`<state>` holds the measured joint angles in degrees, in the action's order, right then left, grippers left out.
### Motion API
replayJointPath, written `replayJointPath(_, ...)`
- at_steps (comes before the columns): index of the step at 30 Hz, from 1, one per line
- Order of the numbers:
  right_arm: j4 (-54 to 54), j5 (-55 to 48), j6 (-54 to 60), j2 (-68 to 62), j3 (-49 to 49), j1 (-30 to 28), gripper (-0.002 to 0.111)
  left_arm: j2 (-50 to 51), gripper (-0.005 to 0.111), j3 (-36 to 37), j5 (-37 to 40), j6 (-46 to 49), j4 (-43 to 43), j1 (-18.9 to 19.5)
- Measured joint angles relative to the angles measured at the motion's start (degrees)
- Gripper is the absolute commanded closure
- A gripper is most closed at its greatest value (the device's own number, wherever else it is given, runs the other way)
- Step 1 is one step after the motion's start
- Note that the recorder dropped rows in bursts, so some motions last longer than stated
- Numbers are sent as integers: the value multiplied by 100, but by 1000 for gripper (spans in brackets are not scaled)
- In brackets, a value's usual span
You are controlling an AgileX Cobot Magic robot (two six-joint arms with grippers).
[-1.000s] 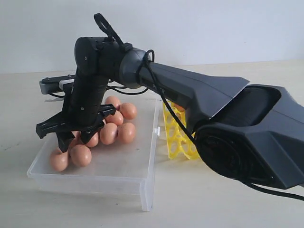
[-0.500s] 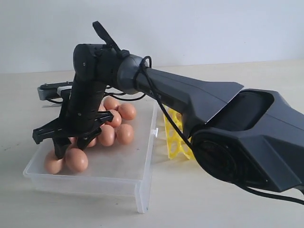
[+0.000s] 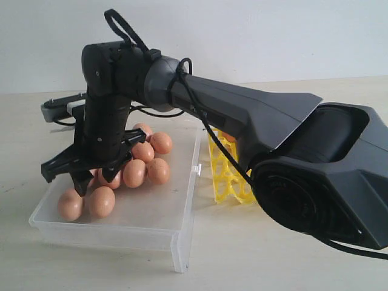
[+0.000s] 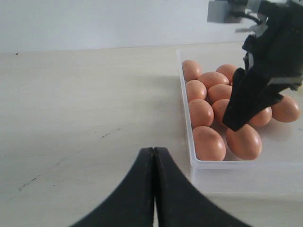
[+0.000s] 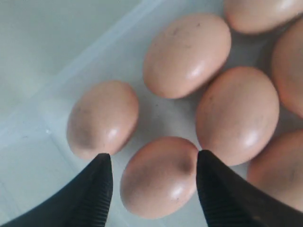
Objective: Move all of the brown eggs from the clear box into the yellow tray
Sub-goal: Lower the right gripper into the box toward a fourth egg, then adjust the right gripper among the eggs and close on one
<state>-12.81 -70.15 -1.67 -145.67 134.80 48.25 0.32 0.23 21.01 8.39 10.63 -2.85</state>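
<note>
At the left end of the bench (image 3: 36, 260), out of the exterior view's reach, the left end effector (image 4: 154, 152) is held well up over bare surface with its two black fingers pressed flat together and nothing between them. Only the left wrist view shows it, and its base is cut off by the frame edge. Just beside it comes the clear box (image 3: 170, 233), lying flat on the bench, with the brown eggs (image 3: 147, 171) bunched in its left half and two of them apart from the rest by the front left corner. Right over that bunch is the right end effector (image 5: 154, 160), jaws about half open. It blocks several eggs in the exterior view, so there's no full count to be had. In the right wrist view the ribbed fingertips (image 5: 102, 182) stand either side of one egg that rests on the box floor. They're close, but whether they touch the shell is hard to tell. On the box's right long edge sits a small white clasp (image 3: 198, 168). Further right, just past the box, is the yellow tray (image 3: 229, 179), lying flat. The big dark right arm (image 3: 260, 124) crosses in front and hides most of it, so I cannot tell what its cups hold.
</note>
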Motion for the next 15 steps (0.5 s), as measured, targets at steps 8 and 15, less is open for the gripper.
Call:
replayJointPath(8, 96, 14, 0, 23, -359, 38, 55, 0, 107, 0, 0, 0, 0, 0)
replayJointPath(15, 118, 23, 0, 23, -370, 38, 55, 0, 107, 0, 0, 0, 0, 0)
